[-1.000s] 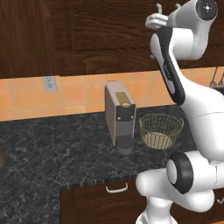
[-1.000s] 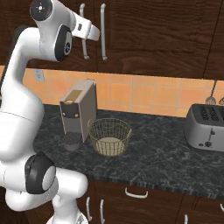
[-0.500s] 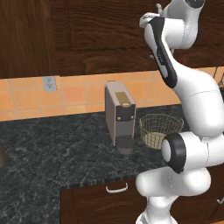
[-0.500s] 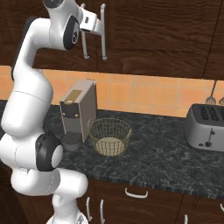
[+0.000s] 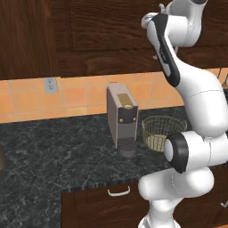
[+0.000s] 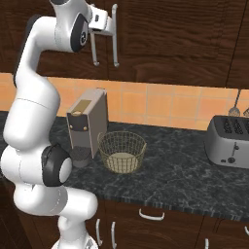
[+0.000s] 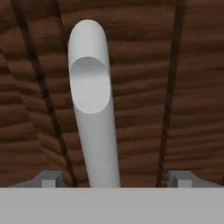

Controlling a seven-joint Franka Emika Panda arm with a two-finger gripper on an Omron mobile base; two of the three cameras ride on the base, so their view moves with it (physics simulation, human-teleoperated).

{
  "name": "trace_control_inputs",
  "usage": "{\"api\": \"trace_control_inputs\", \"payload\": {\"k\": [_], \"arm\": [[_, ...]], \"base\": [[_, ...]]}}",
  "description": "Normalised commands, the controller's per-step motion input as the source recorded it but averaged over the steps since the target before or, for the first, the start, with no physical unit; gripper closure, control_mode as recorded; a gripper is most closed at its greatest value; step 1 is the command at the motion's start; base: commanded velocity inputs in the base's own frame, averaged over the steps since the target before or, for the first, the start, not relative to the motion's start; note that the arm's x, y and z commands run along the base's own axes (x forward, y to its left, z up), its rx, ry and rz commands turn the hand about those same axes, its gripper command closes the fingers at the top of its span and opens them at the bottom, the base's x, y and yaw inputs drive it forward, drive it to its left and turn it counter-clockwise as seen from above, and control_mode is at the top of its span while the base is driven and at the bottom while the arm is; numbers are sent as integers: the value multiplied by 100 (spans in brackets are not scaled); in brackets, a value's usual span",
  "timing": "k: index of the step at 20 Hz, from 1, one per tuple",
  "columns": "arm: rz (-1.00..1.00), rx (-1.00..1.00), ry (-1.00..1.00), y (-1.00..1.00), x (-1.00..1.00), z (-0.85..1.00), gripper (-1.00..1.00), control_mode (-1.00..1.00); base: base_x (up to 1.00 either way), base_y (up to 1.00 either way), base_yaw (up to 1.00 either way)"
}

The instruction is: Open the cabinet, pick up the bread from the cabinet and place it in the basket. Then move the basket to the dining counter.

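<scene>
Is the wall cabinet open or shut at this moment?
Shut. The cabinet doors lie flush in both base views; the open gripper straddles a handle.

One basket (image 6: pixel 122 151) — two handles (image 6: pixel 115 35), one toaster (image 6: pixel 229 142)

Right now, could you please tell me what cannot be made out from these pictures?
- The bread: behind the closed cabinet doors.
- End effector contact with the handle: hand view shows tips either side, touch unclear.
- Toaster: cut by the right base view's edge.
- Basket: partly behind the arm, left base view.

dark cabinet (image 6: pixel 185 44) shut, basket (image 6: pixel 122 151) (wire) empty
</scene>
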Motion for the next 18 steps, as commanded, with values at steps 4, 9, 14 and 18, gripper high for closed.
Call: {"api": "trace_control_inputs", "payload": {"k": [4, 9, 14, 18], "arm": [[3, 0, -11, 0, 33, -25, -100, -100], [2, 0, -6, 0, 26, -10, 100, -100], [0, 0, -3, 3, 10, -1, 100, -100], [-1, 0, -2, 2, -2, 0, 100, -100]], "base": [[0, 0, 0], [0, 0, 0], [0, 0, 0], [0, 0, 0]]}}
